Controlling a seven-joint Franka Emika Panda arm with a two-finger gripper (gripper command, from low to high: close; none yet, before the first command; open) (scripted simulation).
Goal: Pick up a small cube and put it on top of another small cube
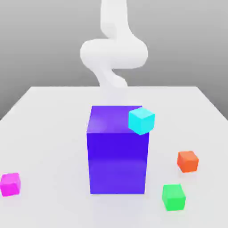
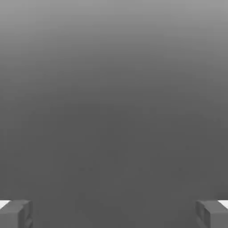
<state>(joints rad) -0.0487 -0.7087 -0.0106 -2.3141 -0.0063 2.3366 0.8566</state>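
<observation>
Arm: bent, above the table's far side, behind the blue-violet block
Gripper: wide open

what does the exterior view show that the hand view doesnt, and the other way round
Exterior view: the white arm, the white table, the tall blue-violet block, and the cyan cube, magenta cube, orange-red cube and green cube.

Hand view: the gripper, its two fingers wide apart with nothing held between them.

Shared: some part of the robot, and a plain grey background that shades from lighter to darker.
</observation>
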